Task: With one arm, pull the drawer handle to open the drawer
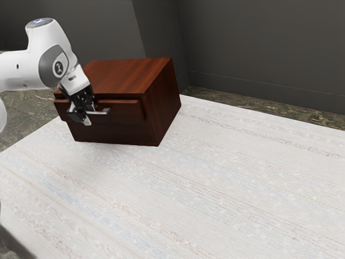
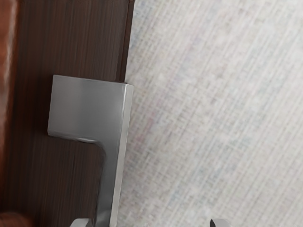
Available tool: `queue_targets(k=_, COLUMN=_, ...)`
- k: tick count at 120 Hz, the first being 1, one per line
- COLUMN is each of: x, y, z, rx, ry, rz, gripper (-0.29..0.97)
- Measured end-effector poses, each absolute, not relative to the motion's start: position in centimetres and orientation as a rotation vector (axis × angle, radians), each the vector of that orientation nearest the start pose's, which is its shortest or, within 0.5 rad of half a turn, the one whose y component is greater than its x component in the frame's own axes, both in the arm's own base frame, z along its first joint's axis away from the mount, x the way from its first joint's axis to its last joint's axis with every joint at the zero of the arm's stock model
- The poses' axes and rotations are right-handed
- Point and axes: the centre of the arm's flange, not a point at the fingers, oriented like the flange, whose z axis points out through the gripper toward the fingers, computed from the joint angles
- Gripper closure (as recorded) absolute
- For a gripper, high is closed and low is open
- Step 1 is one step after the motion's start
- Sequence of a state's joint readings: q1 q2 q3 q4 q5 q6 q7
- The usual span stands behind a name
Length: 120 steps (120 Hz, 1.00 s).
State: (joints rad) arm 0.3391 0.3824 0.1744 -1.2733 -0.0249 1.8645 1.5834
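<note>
A dark red wooden cabinet (image 1: 129, 81) stands at the back of the white table, toward the exterior view's left. Its drawer front (image 1: 121, 110) carries a silver handle (image 1: 101, 112). My gripper (image 1: 81, 116) is at that handle, reaching in from the left. In the wrist view the handle's flat bracket (image 2: 90, 111) and its thin bar (image 2: 111, 189) lie over the dark drawer front (image 2: 71, 42). Two fingertips (image 2: 79, 222) show far apart; the bar is between them, close to one, so the gripper (image 2: 149, 222) is open. How far out the drawer stands I cannot tell.
The white woven tabletop (image 1: 215, 183) stretches wide in front of and to the exterior view's right of the cabinet. Dark grey walls (image 1: 259, 38) rise behind it, and a mottled floor strip (image 1: 280, 108) runs past the table's far edge.
</note>
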Motion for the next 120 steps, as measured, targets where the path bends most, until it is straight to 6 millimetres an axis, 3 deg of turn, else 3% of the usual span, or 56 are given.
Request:
queue_targets(k=48, x=60.6, y=31.3, z=56.6, rx=-2.514, ry=1.555, rz=-0.100, gripper=0.67)
queue_targets(k=120, x=56.7, y=30.2, z=56.4, rx=-2.554, ry=1.608, rz=-0.083, gripper=0.75)
